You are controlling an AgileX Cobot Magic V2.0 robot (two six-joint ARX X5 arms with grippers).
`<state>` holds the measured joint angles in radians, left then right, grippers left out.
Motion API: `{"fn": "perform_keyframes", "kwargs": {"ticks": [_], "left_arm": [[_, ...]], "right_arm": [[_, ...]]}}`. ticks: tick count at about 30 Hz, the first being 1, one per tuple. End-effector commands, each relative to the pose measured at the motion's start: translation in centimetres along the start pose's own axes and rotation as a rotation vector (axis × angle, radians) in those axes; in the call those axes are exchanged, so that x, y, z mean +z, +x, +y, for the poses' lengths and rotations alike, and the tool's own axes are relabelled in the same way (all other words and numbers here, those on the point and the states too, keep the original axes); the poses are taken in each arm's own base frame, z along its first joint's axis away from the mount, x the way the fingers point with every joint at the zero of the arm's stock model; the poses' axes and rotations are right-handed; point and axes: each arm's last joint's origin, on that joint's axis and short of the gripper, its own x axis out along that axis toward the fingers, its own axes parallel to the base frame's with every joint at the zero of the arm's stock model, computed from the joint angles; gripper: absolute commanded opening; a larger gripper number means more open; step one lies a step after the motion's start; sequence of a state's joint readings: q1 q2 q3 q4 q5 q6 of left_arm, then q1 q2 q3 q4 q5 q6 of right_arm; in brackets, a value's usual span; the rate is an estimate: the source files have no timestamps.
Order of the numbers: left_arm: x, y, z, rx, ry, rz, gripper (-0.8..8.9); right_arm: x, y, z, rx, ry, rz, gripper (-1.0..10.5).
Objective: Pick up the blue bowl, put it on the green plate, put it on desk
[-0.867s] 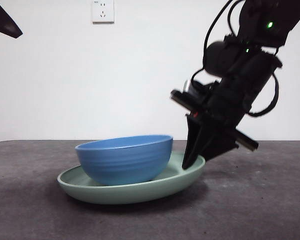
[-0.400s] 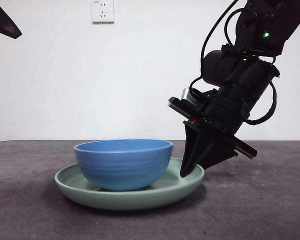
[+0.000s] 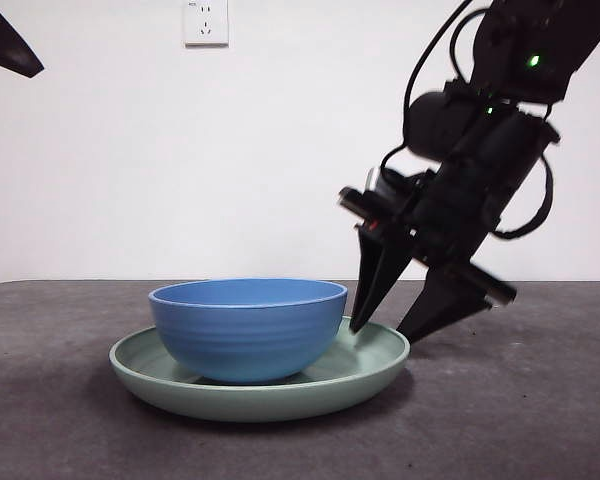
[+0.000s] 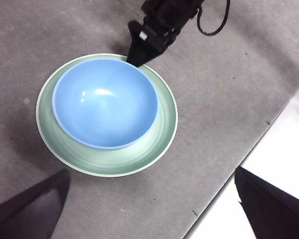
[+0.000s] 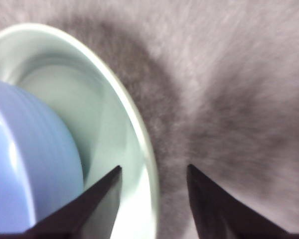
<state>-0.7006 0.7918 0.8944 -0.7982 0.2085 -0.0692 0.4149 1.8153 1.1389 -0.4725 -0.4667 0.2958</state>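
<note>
Blue bowl [image 3: 247, 328] sitting inside green plate [image 3: 365, 372] on desk [image 3: 520, 420], lower centre. Right gripper [image 3: 388, 327] straddling plate rim, jaws apart, holding nothing — risk: jaw snagging rim, tipping plate.

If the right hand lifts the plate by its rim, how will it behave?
Plate looks stiff and glossy, so probably slippery in the right hand. The bowl sits loose on it, likely making it heavy and apt to tilt, sliding the bowl.
</note>
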Motion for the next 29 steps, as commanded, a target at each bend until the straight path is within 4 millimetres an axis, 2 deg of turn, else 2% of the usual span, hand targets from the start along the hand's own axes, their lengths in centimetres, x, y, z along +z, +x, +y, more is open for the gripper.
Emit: {"fn": "perform_keyframes", "kwargs": {"ticks": [1, 7, 9, 15, 19, 25, 29], "left_arm": [[0.3, -0.1, -0.2, -0.008, 0.004, -0.010, 5.31], [0.3, -0.1, -0.2, -0.008, 0.008, -0.011, 5.31], [0.3, -0.1, -0.2, -0.008, 0.008, -0.011, 5.31], [0.3, -0.1, -0.2, -0.009, 0.016, -0.014, 5.31], [0.4, -0.1, -0.2, -0.009, 0.017, -0.019, 5.31], [0.4, -0.1, -0.2, -0.009, 0.016, -0.018, 5.31], [0.4, -0.1, -0.2, -0.009, 0.016, -0.019, 5.31]], "right_arm": [[0.6, -2.0, 0.6, -0.031, -0.004, -0.057, 2.4], [-0.5, -6.4, 1.5, -0.079, -0.030, -0.086, 4.7], [-1.3, -7.9, 2.1, -0.084, -0.047, -0.079, 5.1], [-5.1, -13.4, 4.2, -0.127, -0.128, -0.052, 5.2], [-7.9, -16.9, 5.5, -0.177, -0.184, -0.097, 5.2], [-11.7, -20.0, 7.1, -0.131, -0.279, -0.202, 5.2], [-13.8, -21.1, 7.4, -0.106, -0.325, -0.249, 5.2]]}}
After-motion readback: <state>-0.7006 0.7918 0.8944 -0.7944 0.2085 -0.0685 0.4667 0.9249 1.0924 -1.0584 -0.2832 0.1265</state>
